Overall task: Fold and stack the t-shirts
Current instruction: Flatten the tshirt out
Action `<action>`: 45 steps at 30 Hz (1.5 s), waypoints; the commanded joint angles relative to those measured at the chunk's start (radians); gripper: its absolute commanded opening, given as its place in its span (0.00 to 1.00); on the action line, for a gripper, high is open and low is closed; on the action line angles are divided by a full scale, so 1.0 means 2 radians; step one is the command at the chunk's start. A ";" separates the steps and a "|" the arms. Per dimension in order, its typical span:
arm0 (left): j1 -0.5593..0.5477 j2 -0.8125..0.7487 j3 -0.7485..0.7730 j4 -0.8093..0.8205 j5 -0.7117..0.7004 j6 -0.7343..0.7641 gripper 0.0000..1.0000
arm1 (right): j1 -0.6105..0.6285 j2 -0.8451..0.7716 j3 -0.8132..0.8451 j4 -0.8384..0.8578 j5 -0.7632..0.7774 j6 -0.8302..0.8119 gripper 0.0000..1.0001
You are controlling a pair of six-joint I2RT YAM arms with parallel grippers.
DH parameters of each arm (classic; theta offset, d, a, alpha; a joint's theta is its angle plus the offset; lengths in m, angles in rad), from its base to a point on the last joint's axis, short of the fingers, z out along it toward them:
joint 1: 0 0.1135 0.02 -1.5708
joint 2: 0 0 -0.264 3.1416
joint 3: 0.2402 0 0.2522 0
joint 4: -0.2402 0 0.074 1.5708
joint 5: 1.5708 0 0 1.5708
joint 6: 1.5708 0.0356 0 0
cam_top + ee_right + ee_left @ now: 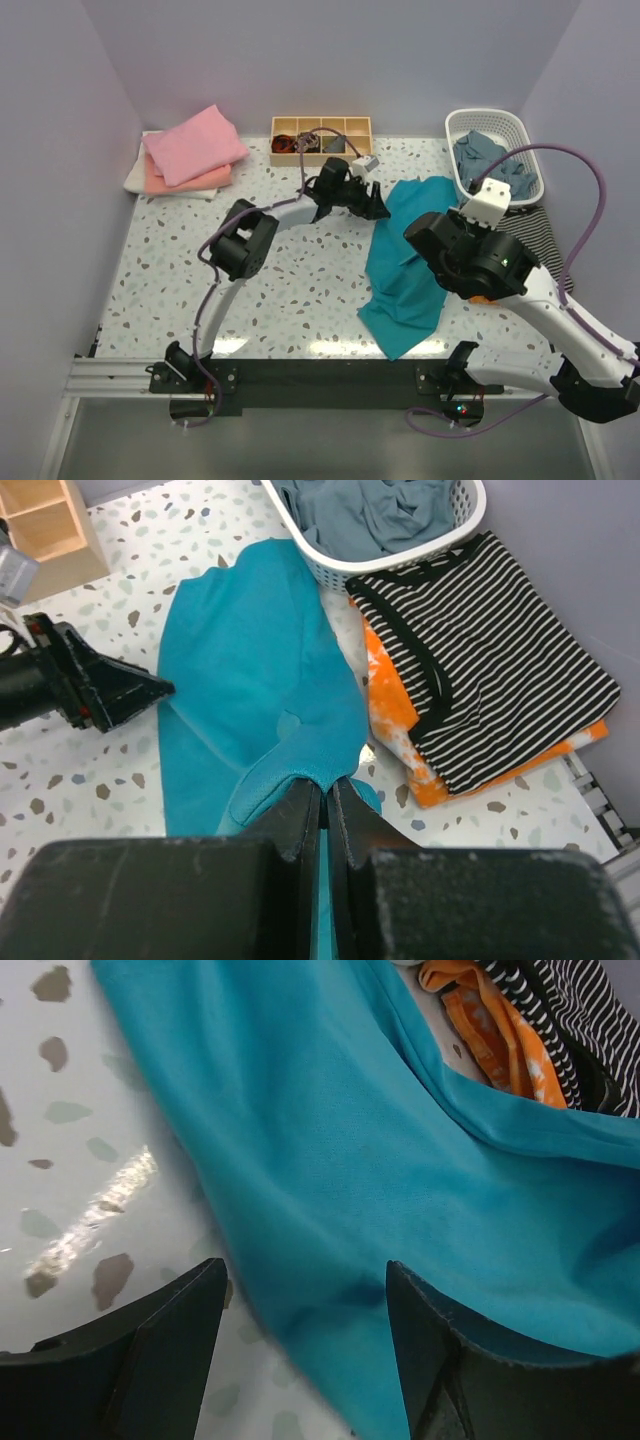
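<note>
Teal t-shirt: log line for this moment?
teal t-shirt: unfolded, rumpled | left end effector: open over its edge | right end effector: shut on it

Rumpled teal t-shirt (402,285), folded pink stack (192,150)

The teal t-shirt (400,1160) is soft, matt knit cloth, the table (90,1210) a smooth, glossy speckled stone-look top that throws glare, the basket (400,552) white moulded plastic lattice, the compartment box (321,119) bare pale wood, and the fingers (150,1360) of the left gripper (305,1270) matt black plastic, faintly rough at the edges.

t-shirt (405,265) centre-right, basket (484,113) behind, stack (195,147) far left
</note>
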 commanded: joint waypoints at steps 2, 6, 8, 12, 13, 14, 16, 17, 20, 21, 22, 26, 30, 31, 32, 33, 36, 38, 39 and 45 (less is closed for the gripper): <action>-0.024 0.047 0.060 -0.018 0.005 0.007 0.70 | -0.001 -0.009 -0.008 -0.009 0.021 -0.018 0.00; -0.038 0.061 0.063 -0.015 -0.005 0.006 0.63 | -0.001 -0.012 -0.014 0.005 0.017 -0.027 0.00; -0.042 0.063 0.066 -0.023 -0.019 0.010 0.32 | -0.001 -0.012 -0.021 0.014 0.013 -0.038 0.00; -0.042 -0.025 -0.016 -0.031 -0.081 0.026 0.00 | 0.000 -0.017 -0.039 0.104 -0.018 -0.113 0.00; -0.040 -0.058 -0.048 -0.025 -0.125 0.028 0.00 | -0.001 -0.019 -0.047 0.122 -0.036 -0.148 0.00; -0.036 -0.094 -0.081 -0.017 -0.141 0.032 0.00 | -0.001 -0.021 -0.049 0.139 -0.043 -0.159 0.00; -0.020 -0.219 -0.180 -0.012 -0.201 0.039 0.00 | -0.001 -0.020 -0.048 0.162 -0.046 -0.174 0.00; -0.014 -0.263 -0.212 -0.014 -0.222 0.048 0.00 | -0.001 -0.020 -0.047 0.168 -0.044 -0.180 0.00; 0.012 -0.421 -0.297 -0.056 -0.271 0.065 0.00 | -0.001 -0.023 -0.047 0.194 -0.040 -0.198 0.00; 0.018 -0.482 -0.315 -0.095 -0.280 0.068 0.00 | 0.000 -0.023 -0.050 0.211 -0.041 -0.203 0.00; 0.018 -0.509 -0.322 -0.126 -0.302 0.070 0.00 | -0.001 -0.024 -0.054 0.221 -0.043 -0.217 0.00; 0.016 -0.629 -0.370 -0.220 -0.342 0.021 0.00 | -0.001 -0.003 -0.064 0.251 -0.039 -0.222 0.00; 0.013 -0.728 -0.447 -0.287 -0.390 -0.031 0.00 | -0.002 0.033 -0.080 0.270 -0.037 -0.223 0.00; 0.013 -0.739 -0.463 -0.293 -0.393 -0.040 0.00 | -0.002 0.039 -0.083 0.273 -0.034 -0.219 0.00; 0.013 -0.747 -0.478 -0.306 -0.391 -0.060 0.15 | -0.002 0.047 -0.086 0.276 -0.033 -0.219 0.00; 0.013 -0.757 -0.507 -0.313 -0.389 -0.071 0.30 | -0.005 0.057 -0.090 0.281 -0.033 -0.219 0.00; 0.005 -0.759 -0.548 -0.341 -0.384 -0.106 0.80 | -0.008 0.073 -0.093 0.286 -0.033 -0.216 0.00; -0.005 -0.764 -0.556 -0.358 -0.410 -0.127 1.00 | -0.008 0.076 -0.096 0.284 -0.027 -0.213 0.00; -0.005 -0.772 -0.560 -0.357 -0.415 -0.128 1.00 | -0.011 0.076 -0.097 0.281 -0.024 -0.212 0.00; -0.004 -0.727 -0.527 -0.304 -0.458 -0.084 1.00 | -0.021 0.068 -0.105 0.284 -0.029 -0.210 0.00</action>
